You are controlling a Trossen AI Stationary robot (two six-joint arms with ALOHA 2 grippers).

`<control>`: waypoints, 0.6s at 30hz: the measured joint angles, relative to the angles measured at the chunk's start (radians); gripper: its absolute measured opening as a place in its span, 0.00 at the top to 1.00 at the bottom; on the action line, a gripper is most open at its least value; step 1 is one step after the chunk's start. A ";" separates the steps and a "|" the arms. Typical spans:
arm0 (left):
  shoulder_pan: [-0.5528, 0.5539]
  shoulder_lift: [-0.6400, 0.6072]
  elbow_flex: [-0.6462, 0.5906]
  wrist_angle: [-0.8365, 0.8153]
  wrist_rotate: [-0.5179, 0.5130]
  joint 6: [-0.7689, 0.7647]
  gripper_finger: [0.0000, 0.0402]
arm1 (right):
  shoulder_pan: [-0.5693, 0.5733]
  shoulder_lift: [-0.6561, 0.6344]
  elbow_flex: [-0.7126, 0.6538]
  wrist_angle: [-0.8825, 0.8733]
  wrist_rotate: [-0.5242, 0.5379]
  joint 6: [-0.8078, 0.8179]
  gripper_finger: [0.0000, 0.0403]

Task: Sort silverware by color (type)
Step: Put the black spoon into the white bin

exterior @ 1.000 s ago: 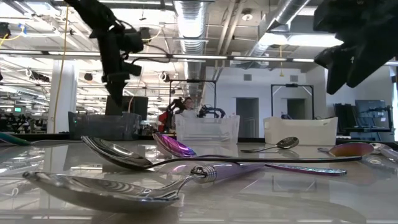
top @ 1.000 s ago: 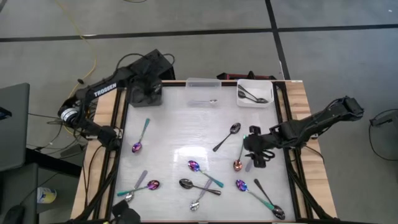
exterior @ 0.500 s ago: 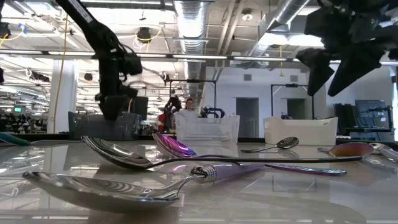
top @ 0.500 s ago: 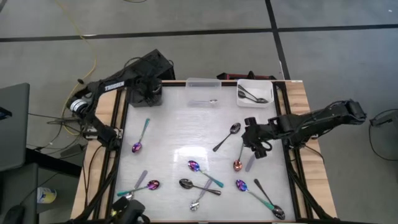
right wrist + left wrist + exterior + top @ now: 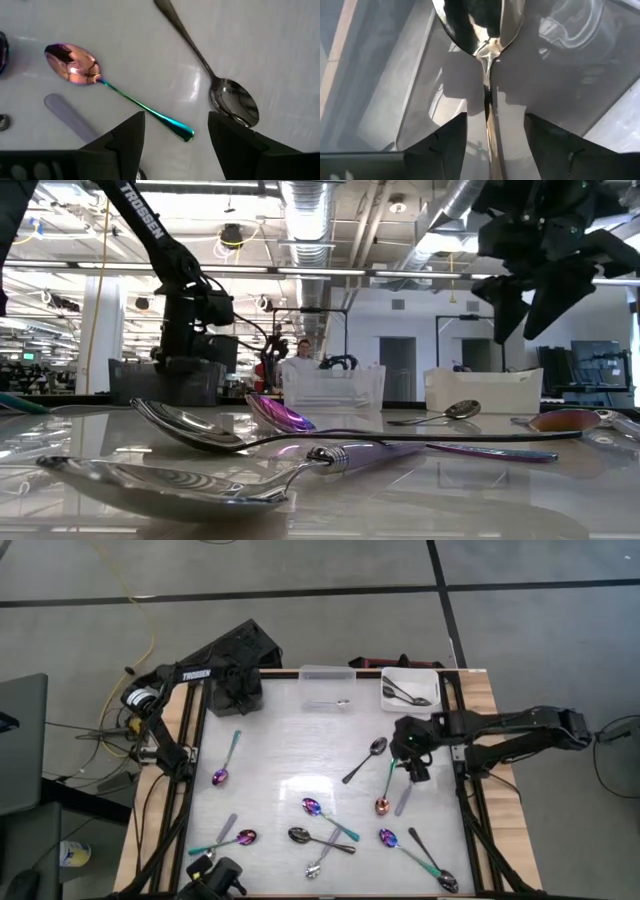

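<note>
My left gripper (image 5: 240, 695) stands open, pointing down into the dark grey bin (image 5: 236, 680) at the table's far left. A shiny spoon (image 5: 477, 22) lies in the bin, its handle running between the fingers without touching them. My right gripper (image 5: 412, 755) hangs open above the table's right half, over a dark spoon (image 5: 232, 102) and an iridescent spoon (image 5: 72, 64) with a teal handle. Both spoons lie flat on the table. Several more spoons (image 5: 320, 810) lie scattered along the near side.
A clear bin (image 5: 327, 673) and a white bin (image 5: 410, 688) holding dark spoons stand along the far edge. A silver spoon (image 5: 330, 703) lies inside the clear bin. A lilac handle (image 5: 67, 117) lies near the iridescent spoon. The table's middle is bare.
My left gripper has sunk from above down to the dark grey bin. My right gripper has swung toward the table's far edge, from over the iridescent spoon's bowl to near the dark spoon, and has rolled at the wrist. No spoon on the table has moved.
</note>
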State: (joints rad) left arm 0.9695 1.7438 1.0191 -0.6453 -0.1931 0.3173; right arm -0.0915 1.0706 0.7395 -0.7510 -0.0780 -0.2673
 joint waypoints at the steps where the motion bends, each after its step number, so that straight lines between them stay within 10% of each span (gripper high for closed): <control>1: -0.001 0.001 0.000 0.000 -0.001 0.004 0.58 | -0.005 0.000 0.000 0.002 0.000 0.005 0.41; 8: 0.003 0.002 -0.002 0.034 -0.012 0.073 0.94 | -0.029 0.000 0.000 0.047 0.005 0.105 0.41; 18: 0.011 0.006 0.031 0.012 -0.036 0.168 1.00 | 0.030 0.000 0.000 0.049 0.042 0.301 0.41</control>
State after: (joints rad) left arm 0.9806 1.7500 1.0506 -0.6333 -0.2296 0.4857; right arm -0.0610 1.0706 0.7395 -0.7017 -0.0355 0.0335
